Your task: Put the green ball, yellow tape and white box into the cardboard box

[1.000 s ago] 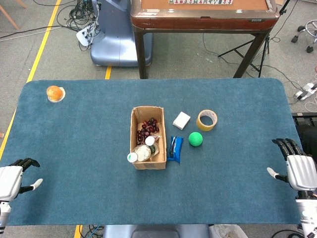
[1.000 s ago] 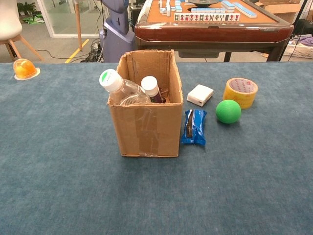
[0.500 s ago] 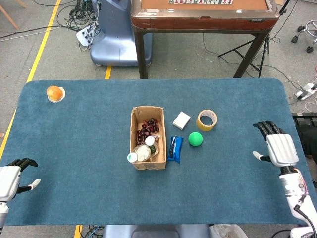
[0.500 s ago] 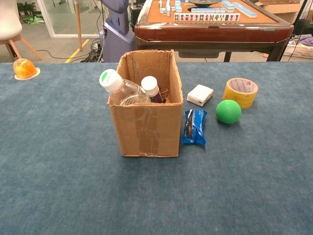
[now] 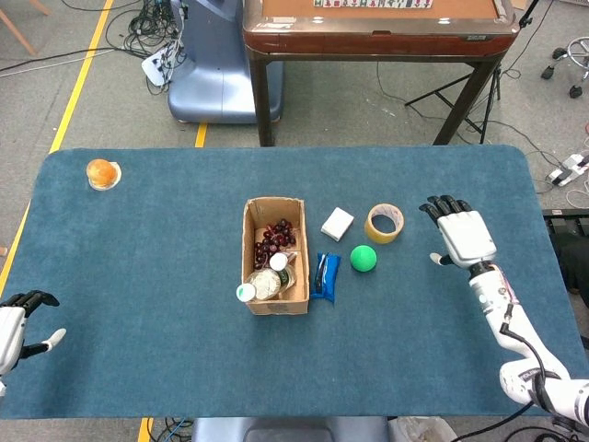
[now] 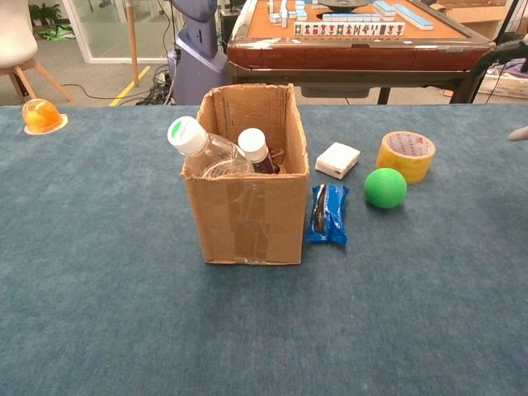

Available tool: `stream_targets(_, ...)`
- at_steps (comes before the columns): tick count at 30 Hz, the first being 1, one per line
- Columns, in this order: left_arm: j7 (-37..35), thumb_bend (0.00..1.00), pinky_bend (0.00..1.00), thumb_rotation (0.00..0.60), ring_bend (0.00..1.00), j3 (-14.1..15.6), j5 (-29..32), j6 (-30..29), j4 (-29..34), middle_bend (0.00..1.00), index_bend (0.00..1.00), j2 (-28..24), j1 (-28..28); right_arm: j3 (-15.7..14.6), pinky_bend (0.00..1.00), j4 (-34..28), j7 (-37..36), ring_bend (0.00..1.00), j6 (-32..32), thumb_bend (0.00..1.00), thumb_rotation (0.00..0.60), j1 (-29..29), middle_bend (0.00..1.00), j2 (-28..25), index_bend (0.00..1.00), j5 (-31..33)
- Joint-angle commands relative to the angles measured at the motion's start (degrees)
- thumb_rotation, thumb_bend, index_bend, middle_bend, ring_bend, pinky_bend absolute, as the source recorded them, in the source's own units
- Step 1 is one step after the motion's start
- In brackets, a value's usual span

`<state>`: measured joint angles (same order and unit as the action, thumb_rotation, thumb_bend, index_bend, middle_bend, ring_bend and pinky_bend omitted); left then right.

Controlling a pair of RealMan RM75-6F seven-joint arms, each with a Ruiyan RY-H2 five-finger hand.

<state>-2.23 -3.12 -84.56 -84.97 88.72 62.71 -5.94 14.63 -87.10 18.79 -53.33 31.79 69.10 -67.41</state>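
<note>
- Hovering above the blue table, the right hand has its fingers spread and holds nothing; it sits near the yellow tape, on the side away from the cardboard box.
- In the chest view only a dark fingertip and a pale tip of this hand show at the right edge.
- The left hand sits at the table's near left edge, well apart from everything, fingers loosely apart and empty.
- The green ball lies just beside the tape, nearer the robot.
- The white box lies between the tape and the cardboard box.
- A blue snack packet lies close against the cardboard box's right wall.
- The cardboard box stands upright and open, with bottles and dark grapes inside.
- An orange object rests at the far left corner.
</note>
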Motion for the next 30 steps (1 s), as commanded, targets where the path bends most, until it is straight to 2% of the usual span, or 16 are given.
stream_targets(1, -0.14, 0.15, 0.57, 0.600, 0.41, -0.07, 0.14, 0.02, -0.06, 0.44, 0.44, -0.06, 0.05, -0.14, 0.20, 1.79, 0.78, 0.10, 2.22, 0.00, 0.600, 2.47, 0.15, 1.78, 0.23, 0.40)
stream_targets(11, -0.84, 0.15, 0.57, 0.600, 0.41, -0.42, 0.57, -0.15, 0.25, 0.44, 0.44, -0.89, 0.27, -2.23, 0.19, 5.41, 1.88, 0.10, 6.82, 0.00, 0.600, 7.68, 0.19, 6.02, 0.23, 0.36)
stream_targets(30, -0.24, 0.15, 0.57, 0.600, 0.41, -0.64, 1.50, 0.45, 1.46, 0.44, 0.46, -2.01, 0.44, -6.75, 0.15, 11.32, 7.42, 0.10, 9.79, 0.00, 0.600, 13.67, 0.22, 12.81, 0.27, -1.49)
